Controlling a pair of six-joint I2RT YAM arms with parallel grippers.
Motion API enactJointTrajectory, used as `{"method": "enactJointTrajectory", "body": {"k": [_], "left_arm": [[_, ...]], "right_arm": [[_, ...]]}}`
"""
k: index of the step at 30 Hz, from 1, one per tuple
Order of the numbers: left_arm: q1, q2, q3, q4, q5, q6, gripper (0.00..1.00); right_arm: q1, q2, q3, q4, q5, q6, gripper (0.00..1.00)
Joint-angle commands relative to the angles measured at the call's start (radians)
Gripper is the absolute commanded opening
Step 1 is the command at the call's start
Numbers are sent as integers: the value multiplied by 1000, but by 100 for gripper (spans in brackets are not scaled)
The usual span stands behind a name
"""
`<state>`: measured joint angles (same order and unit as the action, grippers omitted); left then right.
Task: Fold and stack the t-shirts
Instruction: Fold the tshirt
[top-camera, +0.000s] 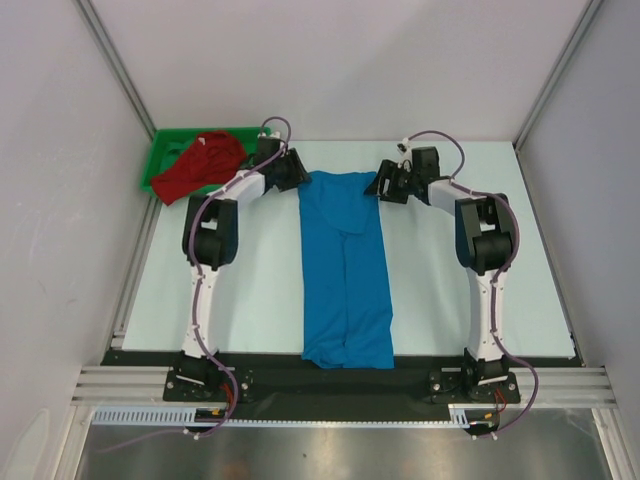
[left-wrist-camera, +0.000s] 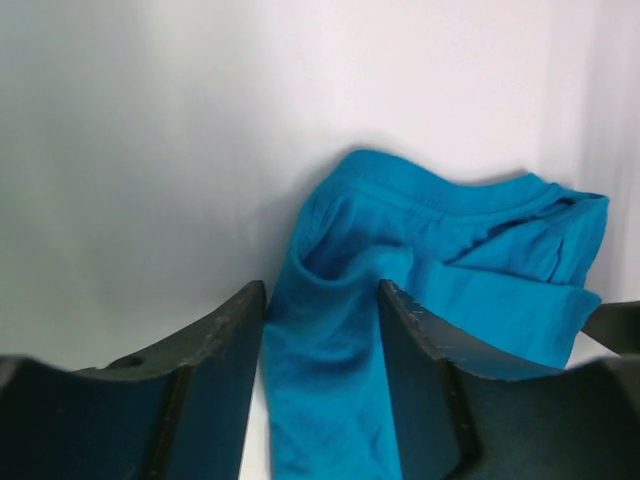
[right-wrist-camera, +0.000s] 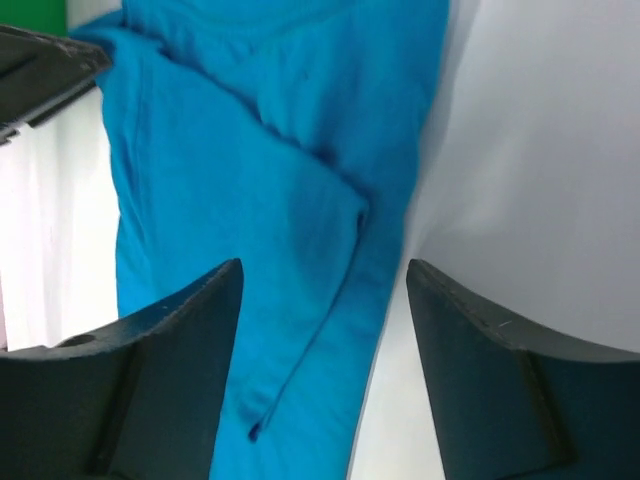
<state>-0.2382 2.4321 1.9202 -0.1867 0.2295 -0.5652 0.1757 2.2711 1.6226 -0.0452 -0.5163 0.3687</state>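
Observation:
The blue t-shirt (top-camera: 345, 270) lies folded into a long narrow strip down the middle of the table, collar end far from the arm bases. My left gripper (top-camera: 293, 170) is at its far left corner. In the left wrist view the left gripper (left-wrist-camera: 322, 290) is open, and a bunched ridge of blue t-shirt (left-wrist-camera: 450, 250) fills the gap between its jaws. My right gripper (top-camera: 385, 187) is at the far right corner. It (right-wrist-camera: 325, 268) stands open astride the blue t-shirt's (right-wrist-camera: 230, 150) right edge. The red t-shirt (top-camera: 205, 160) lies crumpled in the green tray.
The green tray (top-camera: 157, 162) sits at the table's far left corner, just behind the left gripper. White walls with metal rails close in the table at the back and on both sides. A black rail runs along the near edge by the arm bases.

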Motion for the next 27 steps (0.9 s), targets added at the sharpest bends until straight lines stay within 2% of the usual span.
{"method": "enactJointTrajectory", "body": {"k": [1, 4, 7, 8, 11, 16, 18, 22, 27], "left_arm": [[-1, 50, 66, -2, 47, -47, 54], [-1, 68, 82, 21, 62, -68, 42], [2, 81, 91, 55, 65, -88, 30], [2, 82, 103, 67, 61, -94, 24], [5, 105, 138, 118, 47, -125, 13], [2, 148, 184, 257, 18, -203, 7], [4, 174, 249, 305, 16, -238, 7], [10, 243, 316, 412, 16, -329, 11], [23, 323, 428, 438, -12, -393, 16]], "right_arm": [[-13, 65, 72, 33, -34, 24, 70], [-12, 123, 129, 25, -39, 48, 61], [-12, 172, 178, 34, -53, 88, 39], [-10, 182, 186, 82, -56, 113, 25], [-12, 203, 184, 146, -38, 186, 0], [-21, 222, 186, 251, 47, 268, 0], [-31, 244, 209, 275, 70, 285, 0], [-47, 332, 389, 242, 50, 282, 0], [-62, 441, 543, 177, 21, 271, 0]]}}
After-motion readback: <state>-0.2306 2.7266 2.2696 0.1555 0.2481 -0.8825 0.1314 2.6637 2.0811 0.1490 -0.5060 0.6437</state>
